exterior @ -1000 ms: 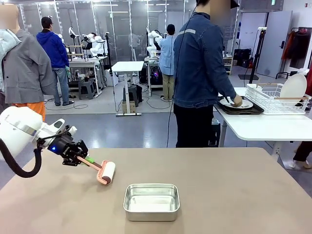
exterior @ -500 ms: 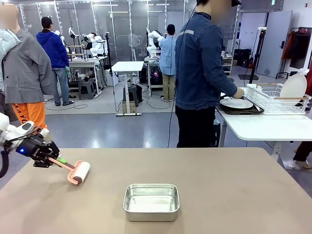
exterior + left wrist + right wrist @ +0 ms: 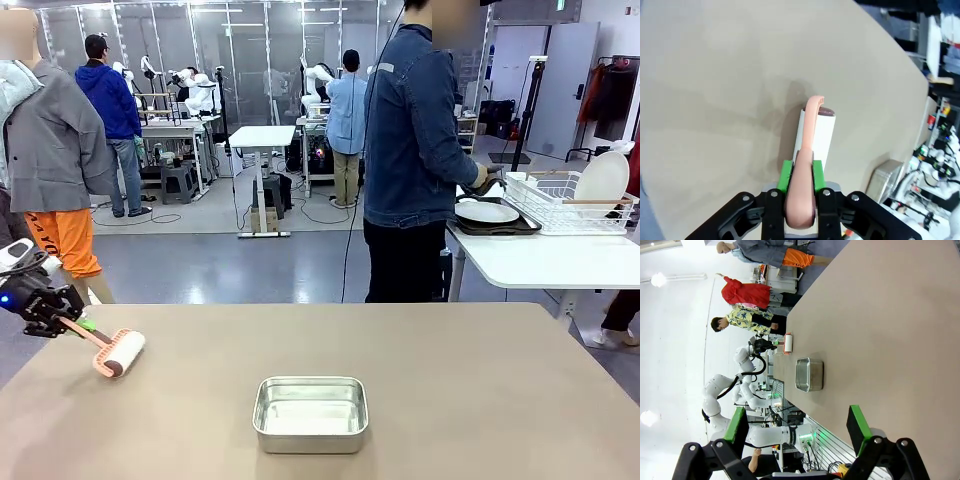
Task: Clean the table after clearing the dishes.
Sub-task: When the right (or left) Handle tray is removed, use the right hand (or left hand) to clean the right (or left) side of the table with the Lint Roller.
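Observation:
My left gripper (image 3: 72, 321) is at the tan table's (image 3: 470, 390) far left edge, shut on the pink handle of a lint roller (image 3: 120, 352) whose white roll rests on the tabletop. In the left wrist view the green pads (image 3: 786, 176) clamp that handle (image 3: 802, 192), and the roll (image 3: 819, 134) lies flat on the table (image 3: 715, 75). My right gripper (image 3: 797, 427) hangs open above the table (image 3: 890, 315) with nothing between its fingers. The dishes, a white plate (image 3: 487, 211) on a dark tray (image 3: 500, 228), sit on the white side table in front of a person.
A shiny steel pan (image 3: 310, 412) stands near the table's front middle, also seen as the pan (image 3: 810, 374) from the right wrist. The person in a denim jacket (image 3: 410, 130) stands at the white table (image 3: 545, 262) beside a dish rack (image 3: 570, 200).
My left gripper has dragged the lint roller leftward across the table, from left of the pan to the left edge. The person's hand has lifted off the plate.

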Robot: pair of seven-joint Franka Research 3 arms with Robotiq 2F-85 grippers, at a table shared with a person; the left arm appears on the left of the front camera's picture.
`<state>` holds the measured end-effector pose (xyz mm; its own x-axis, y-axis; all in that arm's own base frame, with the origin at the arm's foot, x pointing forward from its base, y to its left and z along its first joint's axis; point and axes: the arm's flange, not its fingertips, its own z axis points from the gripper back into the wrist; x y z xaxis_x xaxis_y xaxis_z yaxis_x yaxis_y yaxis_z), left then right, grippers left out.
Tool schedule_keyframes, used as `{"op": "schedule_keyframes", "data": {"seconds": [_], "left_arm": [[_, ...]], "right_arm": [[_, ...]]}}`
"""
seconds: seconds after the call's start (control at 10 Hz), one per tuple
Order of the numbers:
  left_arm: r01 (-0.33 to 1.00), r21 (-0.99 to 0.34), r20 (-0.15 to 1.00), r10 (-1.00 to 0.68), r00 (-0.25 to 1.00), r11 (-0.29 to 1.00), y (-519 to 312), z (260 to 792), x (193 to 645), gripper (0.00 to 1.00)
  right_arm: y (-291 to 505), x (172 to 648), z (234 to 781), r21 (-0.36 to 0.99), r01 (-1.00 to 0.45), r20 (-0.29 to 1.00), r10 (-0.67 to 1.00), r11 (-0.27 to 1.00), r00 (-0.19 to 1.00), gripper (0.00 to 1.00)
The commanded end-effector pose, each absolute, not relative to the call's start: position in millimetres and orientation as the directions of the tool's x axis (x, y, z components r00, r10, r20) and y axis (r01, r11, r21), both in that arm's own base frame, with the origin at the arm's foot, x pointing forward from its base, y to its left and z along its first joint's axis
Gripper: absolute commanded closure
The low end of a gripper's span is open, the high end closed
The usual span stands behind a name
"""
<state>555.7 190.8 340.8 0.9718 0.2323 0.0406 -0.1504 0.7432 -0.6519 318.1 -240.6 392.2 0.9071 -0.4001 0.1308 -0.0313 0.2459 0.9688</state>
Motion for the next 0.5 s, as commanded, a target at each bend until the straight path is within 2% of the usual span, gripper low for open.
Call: {"op": "schedule_keyframes", "data": {"seconds": [0.0,0.4], "left_arm": [[-0.26,-0.394,0.117,0.328,0.937,0.882,201,325,559,0.8],[-0.245,-0.246,0.219,0.3,0.929,0.938,176,407,529,0.8]], "right_arm": [[-240,317,395,0.967,-0.036,0.137,-0.395,0.254,0.908,0.0],[-240,317,395,0.967,-0.036,0.137,-0.395,0.254,0.908,0.0]]}}
